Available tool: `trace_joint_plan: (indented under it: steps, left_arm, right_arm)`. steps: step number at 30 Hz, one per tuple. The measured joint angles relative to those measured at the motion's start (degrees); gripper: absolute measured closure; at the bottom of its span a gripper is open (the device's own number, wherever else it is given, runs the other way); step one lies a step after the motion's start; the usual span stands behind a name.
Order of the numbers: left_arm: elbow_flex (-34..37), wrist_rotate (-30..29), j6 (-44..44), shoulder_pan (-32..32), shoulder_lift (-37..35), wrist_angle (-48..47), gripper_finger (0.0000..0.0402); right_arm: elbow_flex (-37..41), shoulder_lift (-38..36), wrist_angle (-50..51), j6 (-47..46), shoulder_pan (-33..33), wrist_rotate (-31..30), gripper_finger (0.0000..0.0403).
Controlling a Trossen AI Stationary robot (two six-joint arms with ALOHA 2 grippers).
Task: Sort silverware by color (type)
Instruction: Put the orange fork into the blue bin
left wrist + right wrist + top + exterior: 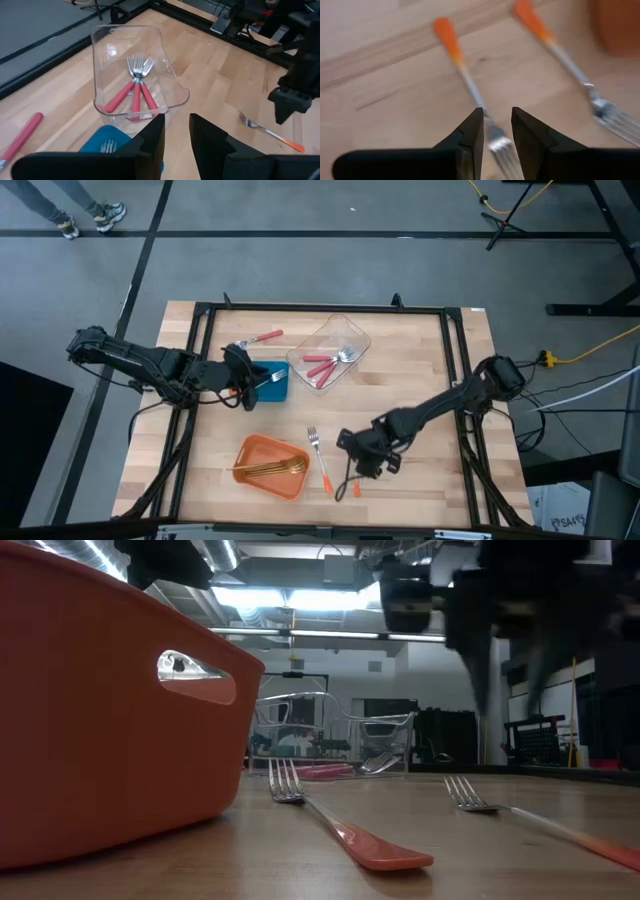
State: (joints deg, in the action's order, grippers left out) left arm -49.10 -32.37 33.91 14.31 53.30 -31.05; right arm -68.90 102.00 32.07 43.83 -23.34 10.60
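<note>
orange plastic tub [100, 710] fills the left side of the low view, and just past it two thin steel forks with orange handles lie flat on the wooden table [420, 380]: the nearer orange-handled fork [340, 820] and the second orange-handled fork [540, 820], close together but apart. the right gripper [497, 127] hangs low over the second fork, its fingers parted by a narrow gap that straddles the neck just behind the tines, holding nothing yet.

these forks look light, stiff and slick, lying so flat that the fingertips have little to bite on. the slim neck or the start of the handle seems the best hold; a pinch too near the tines could make it pivot or skid.

the right arm reaches in from the table's right edge, bent down toward the front middle. the left gripper [175, 132] hovers at the blue plastic bin [270, 380], fingers slightly apart and empty, with fork tines showing in the bin. red-handled forks [132, 92] sit in the clear plastic tray [100, 37], another red-handled fork [262, 338] lies loose behind the bin, and gold forks [270, 468] rest in the orange tub.
</note>
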Motion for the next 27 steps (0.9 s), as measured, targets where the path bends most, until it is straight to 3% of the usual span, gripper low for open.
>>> trace_joint_plan:
  steps: [8,27]
  left_arm:
    - [0.0,0.6,0.0,0.02,0.0,-0.01,0.0319]
    - [0.0,0.54,0.0,0.02,0.0,-0.13,0.0319]
  right_arm:
    - [0.02,5.19,0.12,-0.05,-3.31,-5.05,0.0311]
    - [0.02,6.02,-1.35,3.51,-3.25,-5.12,0.0311]
